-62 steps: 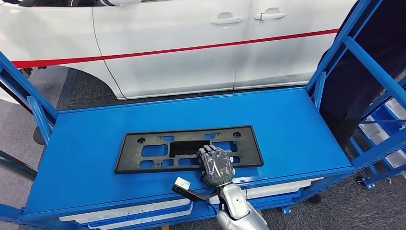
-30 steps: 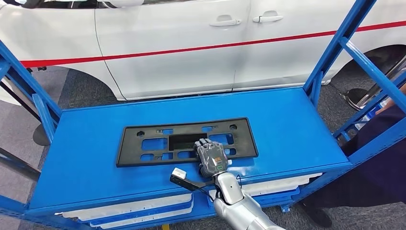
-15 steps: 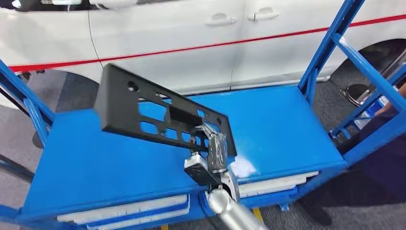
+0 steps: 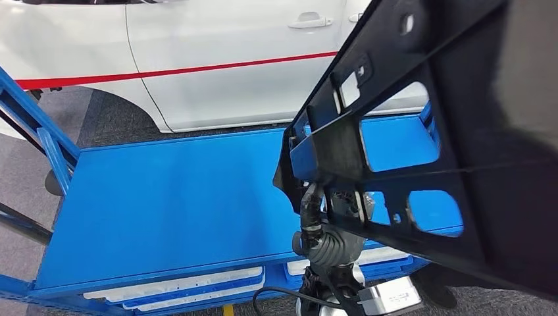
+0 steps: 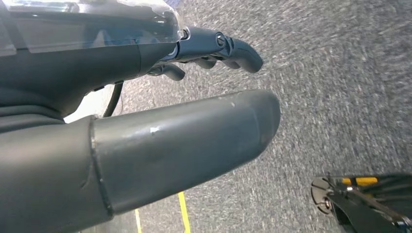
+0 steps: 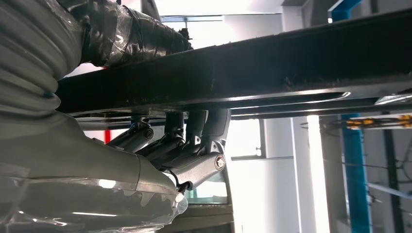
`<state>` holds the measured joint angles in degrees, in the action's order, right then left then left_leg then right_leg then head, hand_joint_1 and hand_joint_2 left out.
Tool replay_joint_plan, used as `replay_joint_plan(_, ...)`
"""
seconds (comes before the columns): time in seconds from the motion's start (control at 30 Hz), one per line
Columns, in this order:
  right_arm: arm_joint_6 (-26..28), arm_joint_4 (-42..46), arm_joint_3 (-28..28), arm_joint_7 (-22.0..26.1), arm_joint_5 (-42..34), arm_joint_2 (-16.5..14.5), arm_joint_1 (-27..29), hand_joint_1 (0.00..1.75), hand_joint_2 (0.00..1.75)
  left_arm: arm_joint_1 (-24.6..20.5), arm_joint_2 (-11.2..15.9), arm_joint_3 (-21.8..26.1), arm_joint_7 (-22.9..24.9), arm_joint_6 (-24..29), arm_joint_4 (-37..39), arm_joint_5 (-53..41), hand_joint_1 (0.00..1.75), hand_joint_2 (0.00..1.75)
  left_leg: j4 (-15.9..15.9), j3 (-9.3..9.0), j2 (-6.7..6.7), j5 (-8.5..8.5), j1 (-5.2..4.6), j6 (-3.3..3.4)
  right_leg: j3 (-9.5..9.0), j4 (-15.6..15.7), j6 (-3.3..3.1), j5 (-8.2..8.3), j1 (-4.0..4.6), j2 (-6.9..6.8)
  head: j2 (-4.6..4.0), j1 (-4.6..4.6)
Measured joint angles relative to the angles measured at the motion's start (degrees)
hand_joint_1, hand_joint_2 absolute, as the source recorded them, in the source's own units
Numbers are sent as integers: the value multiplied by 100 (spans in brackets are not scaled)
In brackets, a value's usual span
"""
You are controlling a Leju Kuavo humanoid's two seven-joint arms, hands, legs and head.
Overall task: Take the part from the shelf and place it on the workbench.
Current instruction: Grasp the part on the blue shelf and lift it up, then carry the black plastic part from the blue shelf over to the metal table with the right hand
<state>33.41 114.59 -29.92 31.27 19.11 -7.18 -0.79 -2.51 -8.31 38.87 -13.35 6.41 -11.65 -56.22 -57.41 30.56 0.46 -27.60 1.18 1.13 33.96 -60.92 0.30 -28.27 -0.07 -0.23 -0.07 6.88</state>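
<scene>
Head view: black plastic part [image 4: 421,131] lifted clear of the blue shelf [image 4: 171,197], tilted steeply and held close to the camera, spanning from mid-frame to the right edge, with rectangular cut-outs through which the blue surface shows. Beneath its lower edge, right hand [image 4: 339,214] at the end of a grey ribbed wrist, gripping the part from below; fingers mostly hidden behind the plastic. White car [image 4: 217,59] with a red stripe just beyond the shelf, grey carpet [image 4: 112,118] between them. White trays [image 4: 177,288] on the level under the blue surface. Left wrist view: left hand [image 5: 160,97] hanging over grey carpet, thick grey thumb [image 5: 194,141] stretched out, darker fingers [image 5: 223,46] slightly bent and apart from the thumb, nothing held. A yellow line [image 5: 183,213] on the floor behind the thumb. Right wrist view: part seen edge-on as a long dark bar [image 6: 272,73] across the picture, clamped by the right hand, with dark fingers [image 6: 194,131] pressed against one face and the wrapped thumb [image 6: 131,36] on the other. A blue upright post [image 6: 354,165] and bright, washed-out background behind.
</scene>
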Motion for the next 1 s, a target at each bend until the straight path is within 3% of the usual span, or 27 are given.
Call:
replay_joint_plan(0.1,7,136,-28,2,-27,72,35,175,175,-11,-8,24,-1,2,0,1,0,0,18,-1,3,12,2,64,489,-1029,54,-500,-31,17,0,2)
replay_joint_plan(0.13,11,155,-42,8,-39,96,52,175,175,-13,-8,30,-1,2,0,3,0,0,15,-2,1,8,0,65,631,-1304,67,-569,-43,17,0,2)
replay_joint_plan(0.17,18,172,-59,23,-52,120,65,175,175,-13,-8,36,-1,2,0,9,0,44,9,-6,-3,1,0,63,689,-1395,76,-536,-55,16,0,2)
replay_joint_plan(0.2,27,188,-74,45,-62,139,73,175,175,-14,-13,45,0,2,0,21,0,87,0,-15,-8,-11,2,55,634,-1260,80,-394,-69,15,0,2)
replay_joint_plan(0.27,52,229,-103,86,-99,171,75,175,175,-16,-31,67,-2,9,0,50,0,175,-32,-35,-23,-53,5,10,284,-533,77,-9,-93,17,0,2)
replay_joint_plan(0.33,72,271,-139,99,-209,197,77,175,175,-28,-46,101,-20,27,0,70,0,175,-84,-26,-38,-97,-11,-61,33,18,53,161,-82,25,0,1)
replay_joint_plan(0.43,66,288,-188,91,-468,225,115,175,175,-49,-55,162,-45,84,0,93,0,175,-82,-20,-42,-117,-13,-154,16,107,-37,139,-54,32,0,1)
replay_joint_plan(0.5,27,284,-193,51,-659,233,179,175,175,-58,-60,201,-47,107,0,126,0,175,-215,26,-41,-231,0,-206,-5,139,-110,145,-64,22,0,-1)
replay_joint_plan(0.6,-118,228,-195,-9,-920,240,349,175,175,-62,-64,285,-20,118,0,182,0,175,-1179,489,-39,-721,2,-244,-17,155,-183,135,-53,-3,0,-3)
replay_joint_plan(0.63,-211,194,-195,-9,-963,245,423,175,175,-59,-65,311,0,122,0,193,0,175,-1518,665,-38,-828,1,-243,-19,152,-195,129,-36,-6,0,-2)
replay_joint_plan(0.67,-330,162,-190,-2,-975,252,495,175,175,-55,-66,334,22,128,0,196,0,175,-1689,766,-39,-826,-2,-232,-24,148,-206,122,-19,-5,0,-2)
replay_joint_plan(0.7,-467,133,-180,16,-963,259,564,175,175,-51,-66,354,38,134,0,196,0,175,-1637,762,-39,-708,-9,-208,-35,145,-216,114,-2,0,0,-2)
replay_joint_plan(0.77,-723,97,-150,101,-892,269,687,175,175,-51,-64,397,53,150,0,185,0,175,-971,490,-41,-273,-47,-111,-74,141,-227,95,27,10,0,-1)
replay_joint_plan(0.83,-915,85,-117,218,-805,276,800,175,175,-58,-61,442,48,157,0,178,0,175,-346,211,-41,-13,-96,-6,-84,129,-211,88,48,10,0,-1)
replay_joint_plan(0.93,-1132,84,-82,315,-733,293,947,175,175,-64,-65,473,28,144,0,148,0,175,-137,143,-44,36,-121,48,-57,135,-137,125,36,11,0,-1)
replay_joint_plan(1.0,-1261,83,-64,352,-702,313,1026,175,175,-64,-70,485,10,128,0,114,0,175,-45,131,-23,107,-85,76,-45,72,-76,29,38,20,0,1)
